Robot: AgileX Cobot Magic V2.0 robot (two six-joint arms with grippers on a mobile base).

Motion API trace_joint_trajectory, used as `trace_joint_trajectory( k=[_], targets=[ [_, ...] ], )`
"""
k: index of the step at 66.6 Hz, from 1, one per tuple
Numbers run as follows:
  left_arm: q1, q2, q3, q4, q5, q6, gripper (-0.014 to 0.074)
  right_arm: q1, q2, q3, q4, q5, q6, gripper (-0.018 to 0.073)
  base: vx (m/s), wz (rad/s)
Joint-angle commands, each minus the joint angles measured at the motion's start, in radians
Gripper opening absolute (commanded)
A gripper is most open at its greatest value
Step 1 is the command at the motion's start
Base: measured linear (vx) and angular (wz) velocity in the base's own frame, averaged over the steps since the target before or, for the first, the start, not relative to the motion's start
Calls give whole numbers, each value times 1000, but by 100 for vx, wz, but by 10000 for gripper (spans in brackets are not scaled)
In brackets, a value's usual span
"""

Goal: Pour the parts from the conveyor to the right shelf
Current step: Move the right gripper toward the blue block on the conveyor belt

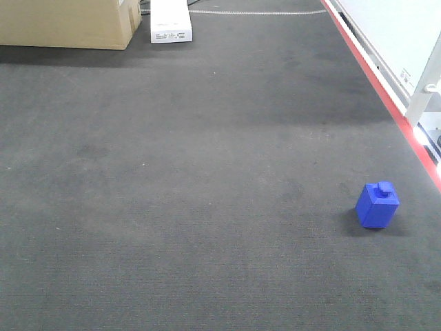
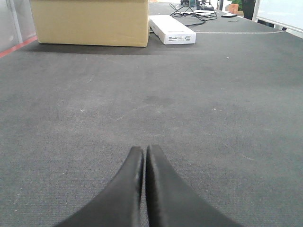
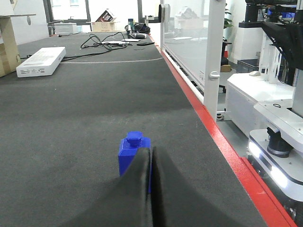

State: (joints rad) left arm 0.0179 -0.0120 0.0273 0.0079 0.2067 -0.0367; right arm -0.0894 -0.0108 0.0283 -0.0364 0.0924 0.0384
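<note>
Right claw (image 3: 150,150) closed, blue block (image 3: 131,152) just beyond; red-edged grey conveyor (image 1: 207,172).

One blue part (image 1: 377,205), one cardboard box (image 1: 65,24), one white carton (image 1: 171,22)

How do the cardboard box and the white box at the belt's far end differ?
The cardboard box is brown and tall; the white box is white, low and slim. The white box carries small printed labels; the cardboard box's visible faces look plain. Both rest on the dark belt.
</note>
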Motion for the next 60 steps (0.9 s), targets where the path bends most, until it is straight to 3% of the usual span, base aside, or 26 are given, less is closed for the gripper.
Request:
trace_joint_trajectory(
  k=[1, 60],
  targets=[
    [-8, -11, -19, -8, -79, -8, -6, -4, -12, 8, -10, -75, -6, -5, 0, 0],
    [-8, -11, -19, -8, -79, -8, -6, -4, -12, 8, -10, -76, -6, -5, 0, 0]
  ],
)
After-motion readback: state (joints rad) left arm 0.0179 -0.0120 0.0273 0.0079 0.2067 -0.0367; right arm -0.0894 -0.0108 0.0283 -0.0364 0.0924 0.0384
